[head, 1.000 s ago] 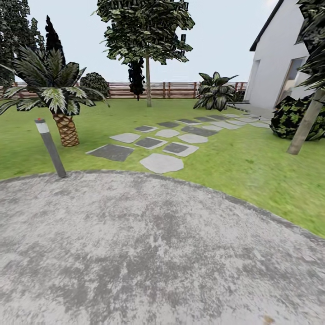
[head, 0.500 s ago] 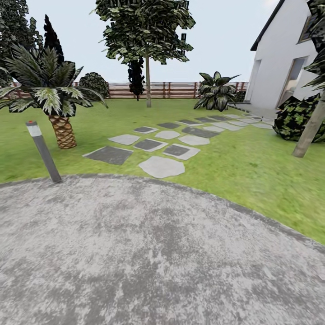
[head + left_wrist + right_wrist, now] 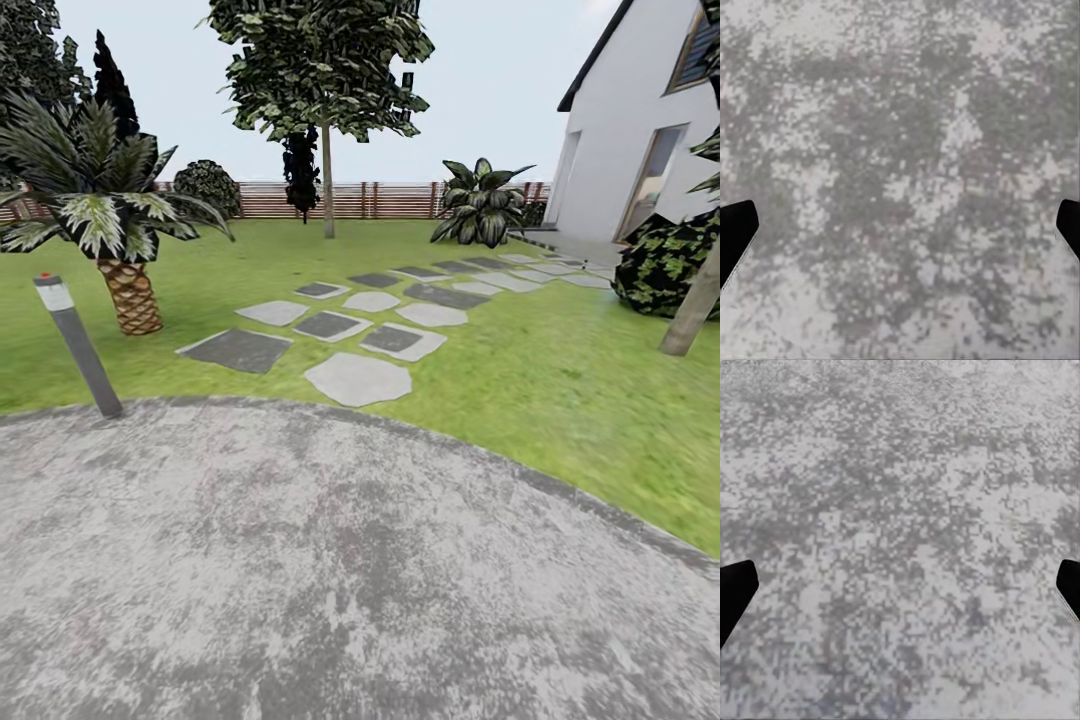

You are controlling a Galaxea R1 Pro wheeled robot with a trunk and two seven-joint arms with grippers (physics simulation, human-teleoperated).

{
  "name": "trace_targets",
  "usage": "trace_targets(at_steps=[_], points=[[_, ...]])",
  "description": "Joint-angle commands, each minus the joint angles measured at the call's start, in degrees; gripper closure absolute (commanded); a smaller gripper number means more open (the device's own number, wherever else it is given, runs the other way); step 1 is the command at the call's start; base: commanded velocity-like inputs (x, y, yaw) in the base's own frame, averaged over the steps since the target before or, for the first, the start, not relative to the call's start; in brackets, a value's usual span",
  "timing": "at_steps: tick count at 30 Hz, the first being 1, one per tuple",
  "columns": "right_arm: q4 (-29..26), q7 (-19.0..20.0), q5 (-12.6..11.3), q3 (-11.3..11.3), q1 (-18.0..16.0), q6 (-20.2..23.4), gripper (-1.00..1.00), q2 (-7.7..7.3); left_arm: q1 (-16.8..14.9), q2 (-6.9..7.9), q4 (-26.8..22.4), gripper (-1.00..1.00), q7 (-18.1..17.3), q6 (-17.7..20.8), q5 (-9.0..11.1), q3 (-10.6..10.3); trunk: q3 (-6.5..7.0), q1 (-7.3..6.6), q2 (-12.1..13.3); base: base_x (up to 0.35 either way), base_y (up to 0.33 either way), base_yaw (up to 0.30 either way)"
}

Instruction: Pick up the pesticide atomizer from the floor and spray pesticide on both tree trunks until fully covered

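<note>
Robot's rolling forward on a round patch of grey paving (image 3: 340,560) with the lawn (image 3: 560,380) ahead. One tree (image 3: 327,120) stands far back by the wooden fence (image 3: 380,200); a second tree trunk (image 3: 692,312) leans in at the right edge near the white house (image 3: 620,150). No atomizer anywhere I can spot. Left gripper (image 3: 900,225) and right gripper (image 3: 900,585) both have jaws spread wide, holding nothing, pointed at the paving.

left gripper (image 3: 900,225) fingers spread, right gripper (image 3: 900,585) likewise
</note>
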Motion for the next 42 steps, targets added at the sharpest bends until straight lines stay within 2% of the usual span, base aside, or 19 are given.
trace_targets(at_steps=[1,42], points=[[0.04,-0.02,0.01,-0.06,-0.03,-0.18,-1.00,0.01,-0.03,-0.01,0.05,-1.00,0.02,-0.19,0.04,0.10,-0.05,0.02,-0.02,0.339,0.000,0.000],[0.04,-0.02,0.01,-0.04,-0.03,-0.18,-1.00,0.00,-0.03,-0.03,0.05,-1.00,0.01,-0.19,0.04,0.10,-0.05,0.02,-0.02,0.339,0.000,0.000]])
